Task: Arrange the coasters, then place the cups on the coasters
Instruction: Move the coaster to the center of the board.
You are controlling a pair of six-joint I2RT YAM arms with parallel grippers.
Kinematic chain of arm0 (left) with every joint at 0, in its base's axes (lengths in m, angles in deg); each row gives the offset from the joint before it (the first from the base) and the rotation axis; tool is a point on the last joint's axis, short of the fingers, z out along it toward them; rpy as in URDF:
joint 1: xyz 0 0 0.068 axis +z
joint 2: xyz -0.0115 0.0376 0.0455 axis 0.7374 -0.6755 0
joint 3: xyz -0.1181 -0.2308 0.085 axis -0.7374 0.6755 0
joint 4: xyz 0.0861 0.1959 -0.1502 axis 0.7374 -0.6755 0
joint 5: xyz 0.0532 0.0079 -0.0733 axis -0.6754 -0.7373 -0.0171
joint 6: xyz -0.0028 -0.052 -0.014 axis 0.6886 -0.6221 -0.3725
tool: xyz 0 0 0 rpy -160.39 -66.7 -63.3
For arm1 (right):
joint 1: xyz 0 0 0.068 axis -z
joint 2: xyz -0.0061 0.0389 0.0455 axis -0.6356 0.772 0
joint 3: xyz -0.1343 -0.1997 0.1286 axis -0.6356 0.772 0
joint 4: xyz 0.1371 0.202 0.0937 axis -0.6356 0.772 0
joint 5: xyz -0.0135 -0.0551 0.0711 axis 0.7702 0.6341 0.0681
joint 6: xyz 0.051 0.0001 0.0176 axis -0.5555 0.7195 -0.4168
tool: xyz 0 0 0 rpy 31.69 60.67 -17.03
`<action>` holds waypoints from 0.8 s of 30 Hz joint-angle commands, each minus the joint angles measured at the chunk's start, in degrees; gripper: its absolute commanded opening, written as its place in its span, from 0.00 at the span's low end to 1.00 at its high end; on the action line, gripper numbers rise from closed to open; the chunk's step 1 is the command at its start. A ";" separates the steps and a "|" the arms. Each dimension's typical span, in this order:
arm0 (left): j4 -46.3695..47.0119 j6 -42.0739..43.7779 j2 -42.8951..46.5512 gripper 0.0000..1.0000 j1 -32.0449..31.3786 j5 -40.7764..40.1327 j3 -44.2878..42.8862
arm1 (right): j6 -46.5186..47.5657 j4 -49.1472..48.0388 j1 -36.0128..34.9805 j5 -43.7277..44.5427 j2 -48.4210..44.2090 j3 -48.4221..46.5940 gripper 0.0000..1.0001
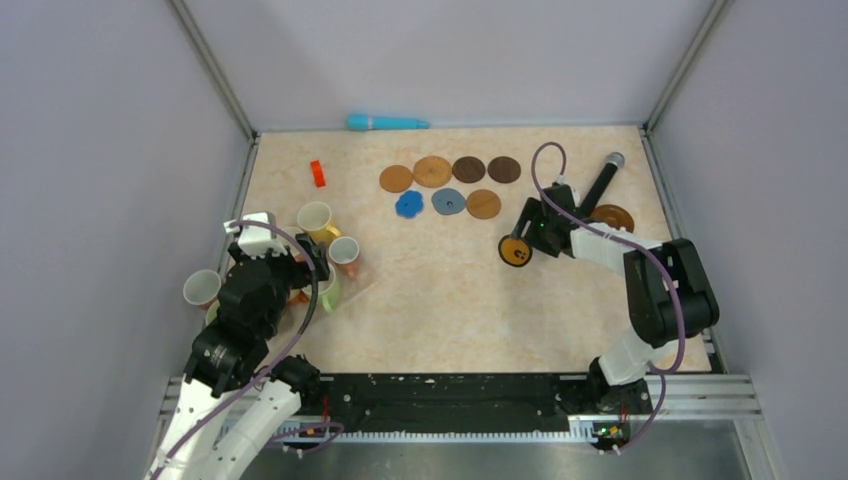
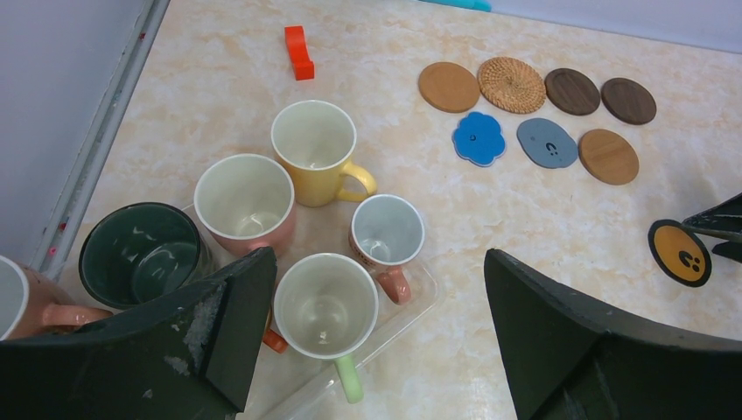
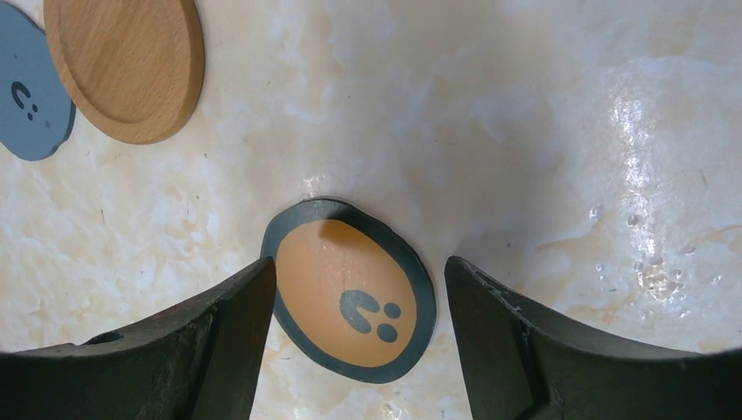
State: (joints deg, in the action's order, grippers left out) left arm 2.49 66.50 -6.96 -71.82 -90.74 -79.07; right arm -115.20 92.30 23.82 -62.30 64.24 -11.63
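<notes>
At the left of the table (image 1: 430, 300), the left gripper (image 2: 378, 262) hangs above a cluster of cups with its jaws spread wide and nothing between them. The left wrist view counts 7 cups: a pink cup (image 2: 13, 297) cut by the frame edge, a dark cup (image 2: 140, 254), a second pink cup (image 2: 243, 197), a yellow cup (image 2: 312, 144), an orange-handled cup mostly hidden by a finger, a green-handled cup (image 2: 325, 306) and a small cup (image 2: 387, 232). A clear tray (image 2: 418, 297) shows beneath the last 2. In the top view the arm covers the dark cup. All cups stand well apart from the coasters. A red block (image 1: 318, 173) lies behind the cups. At centre rear, 7 coasters lie in 2 rows: a back row of 4 round brown coasters (image 1: 433, 171), then a blue scalloped coaster (image 1: 409, 204), a grey-blue coaster (image 1: 449, 201) and a pale wood coaster (image 1: 483, 204). Further right, a black-rimmed orange coaster (image 3: 354, 302) lies flat on the table between the jaws of the right gripper (image 3: 360, 271). The jaws stand apart. The right wrist view shows one finger at the rim and the other clear of it. Only the top view shows a 9th brown coaster (image 1: 612, 217), partly under the right arm, with a microphone (image 1: 600, 185) just beside it.
</notes>
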 commanded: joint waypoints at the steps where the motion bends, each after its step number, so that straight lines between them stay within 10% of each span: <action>1: 2.64 0.17 -0.54 0.94 -0.10 -0.54 0.24 | 1.46 3.08 0.07 -1.90 3.48 2.58 0.71; 24: 2.63 0.25 -0.48 0.94 -0.12 -0.33 0.24 | -1.24 5.60 -8.77 -7.60 0.43 5.13 0.61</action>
State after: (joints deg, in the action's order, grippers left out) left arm 2.62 66.50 -7.38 -71.82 -90.71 -78.98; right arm -114.71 90.33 18.30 -67.57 63.45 -9.66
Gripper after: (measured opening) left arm 0.937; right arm 0.616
